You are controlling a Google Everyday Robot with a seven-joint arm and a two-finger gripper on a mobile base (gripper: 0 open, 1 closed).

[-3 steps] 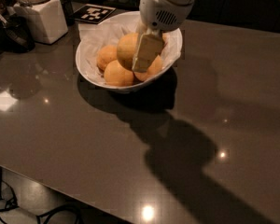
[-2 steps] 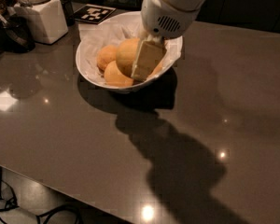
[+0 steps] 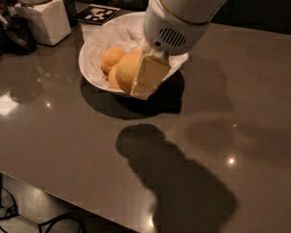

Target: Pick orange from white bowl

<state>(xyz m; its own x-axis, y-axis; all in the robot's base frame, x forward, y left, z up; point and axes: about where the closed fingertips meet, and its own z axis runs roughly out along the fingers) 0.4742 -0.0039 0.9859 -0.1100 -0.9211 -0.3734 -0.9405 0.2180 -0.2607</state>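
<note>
The white bowl (image 3: 88, 68), lined with crumpled white paper, stands at the back middle of the dark table. My gripper (image 3: 136, 84) hangs from the white arm over the bowl's front right part. It is shut on one orange (image 3: 126, 68), which sits against the pale finger (image 3: 148, 75) and appears raised above the others. The second finger is hidden behind the fruit. Two more oranges show in the bowl, one at the left (image 3: 110, 58) and one low behind the held fruit (image 3: 113, 78). The arm hides the rest of the bowl.
A white square-based jar (image 3: 43, 19) stands at the back left, with a dark object (image 3: 17, 33) beside it. A black-and-white marker card (image 3: 98, 13) lies behind the bowl. The table's front edge (image 3: 87, 198) runs diagonally at lower left, with cables on the floor below.
The gripper has moved level toward the camera with one orange. The arm now covers more of the bowl.
</note>
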